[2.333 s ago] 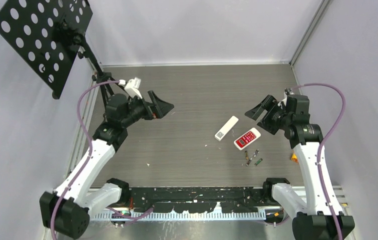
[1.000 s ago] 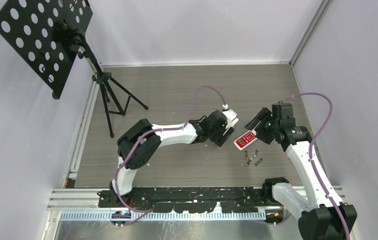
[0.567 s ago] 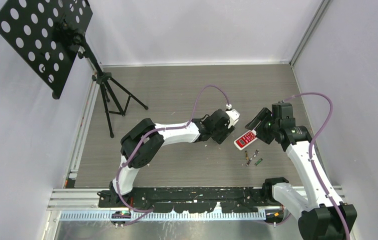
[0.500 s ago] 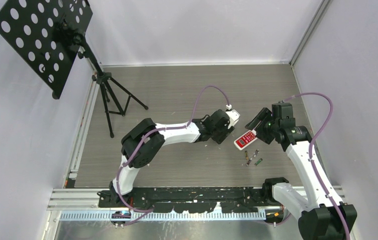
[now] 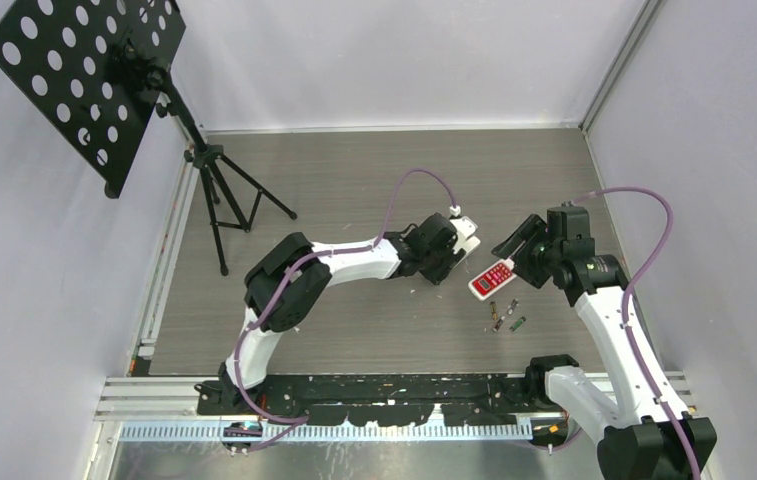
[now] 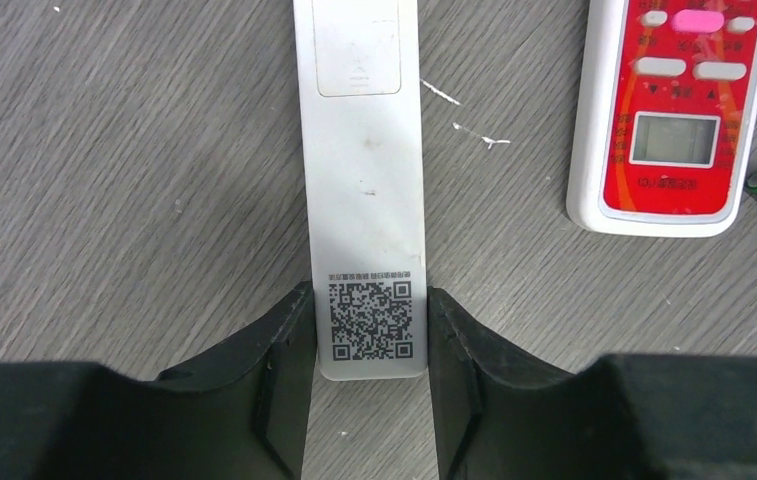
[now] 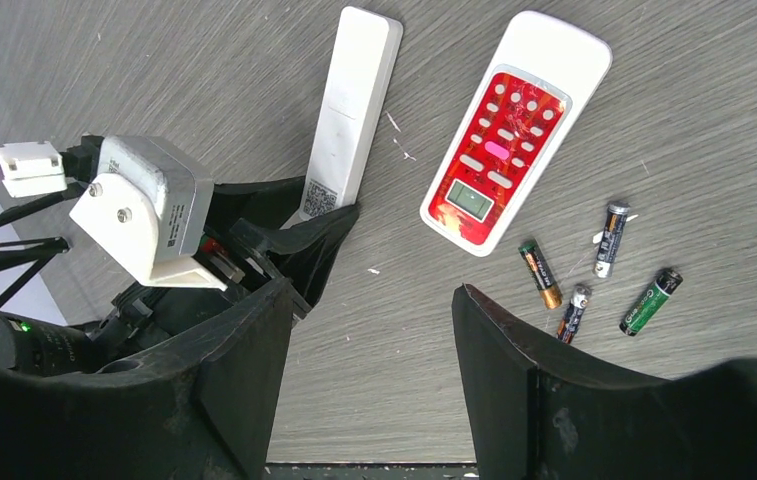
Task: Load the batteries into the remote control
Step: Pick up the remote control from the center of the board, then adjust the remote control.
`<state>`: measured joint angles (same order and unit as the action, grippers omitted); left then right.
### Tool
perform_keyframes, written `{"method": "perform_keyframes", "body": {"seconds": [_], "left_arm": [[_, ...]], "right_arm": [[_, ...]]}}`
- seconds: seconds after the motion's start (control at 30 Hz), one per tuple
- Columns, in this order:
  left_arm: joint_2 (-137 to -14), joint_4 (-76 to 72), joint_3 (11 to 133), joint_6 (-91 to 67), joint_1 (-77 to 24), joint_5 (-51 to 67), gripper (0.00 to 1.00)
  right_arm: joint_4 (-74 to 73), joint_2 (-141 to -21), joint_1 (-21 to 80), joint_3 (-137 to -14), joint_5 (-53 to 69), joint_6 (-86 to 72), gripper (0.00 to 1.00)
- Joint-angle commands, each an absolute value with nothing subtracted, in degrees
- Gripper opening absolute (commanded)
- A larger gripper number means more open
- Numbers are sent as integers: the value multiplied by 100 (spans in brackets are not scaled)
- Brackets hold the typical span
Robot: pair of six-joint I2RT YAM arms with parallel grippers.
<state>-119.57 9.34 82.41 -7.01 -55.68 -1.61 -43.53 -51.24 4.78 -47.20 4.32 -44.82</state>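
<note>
Ok, status: left gripper is down at table level, jaws closed in on the QR-code end of the white remote, fingers touching both long edges as far as I can see. That remote lies flat, back side up, battery cover still on. My read: it's gripped by the tail end so the cover end stays exposed for the other arm.

Right gripper hovers above the work area, jaws wide open, holding nothing. Likely waiting for the left to pin the remote before it goes for the cover or a cell.

Red remote sits just beside the white one, face up, untouched.

Four batteries lie loose on the table, near the red remote's display end, none loaded. One is just beside that remote's corner.

Risk: the grip is narrow and at the end, so the remote may pivot when the cover is pushed.
</note>
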Motion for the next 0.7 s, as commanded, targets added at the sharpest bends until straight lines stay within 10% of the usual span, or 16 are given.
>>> {"method": "perform_keyframes", "body": {"seconds": [0.0,0.67], "left_arm": [[-11415,1184,8324,-484,-5445,57,0],[-8694,3163,8159,1359,-4975,1925,0]], "right_arm": [[-4348,-5070,501,-4975,437,-4498,66],[-1786,-4740,501,-4759,3502,-5527,87]]}}
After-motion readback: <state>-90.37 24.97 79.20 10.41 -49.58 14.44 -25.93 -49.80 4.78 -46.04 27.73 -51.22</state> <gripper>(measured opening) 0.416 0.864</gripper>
